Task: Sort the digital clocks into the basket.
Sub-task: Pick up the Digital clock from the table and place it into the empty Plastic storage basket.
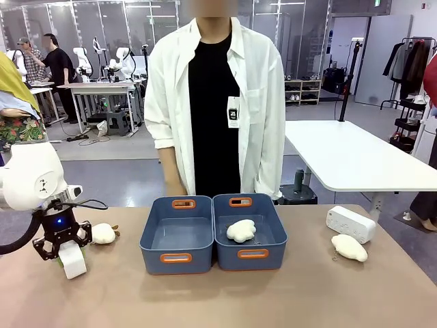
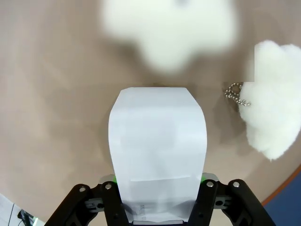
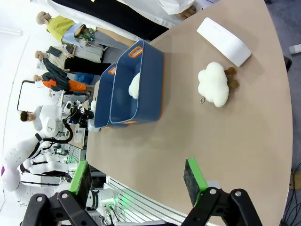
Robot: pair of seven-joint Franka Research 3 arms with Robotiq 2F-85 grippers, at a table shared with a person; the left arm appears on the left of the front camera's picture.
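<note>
Robotics lab, open-plan research floor, no home or shop feel. Near: tan counter [image 1: 218, 301] w/ a white robot arm [image 1: 31, 181] over its left end. Person at the far side wears an ID badge [image 1: 233, 111] on the shirt. Behind: grey hard floor [image 1: 328, 113], glass partition walls [image 1: 89, 27] across the far side. Far left: white workbench [image 1: 95, 87] w/ equipment on top, 2 people [image 1: 58, 65] standing by it, loose cables [image 1: 89, 140] on the floor near its legs. Right: long white table [image 1: 355, 160]. Far right: clothes rack [image 1: 410, 65] w/ dark jackets. Far middle: low shelf unit [image 1: 302, 92] by the wall
</note>
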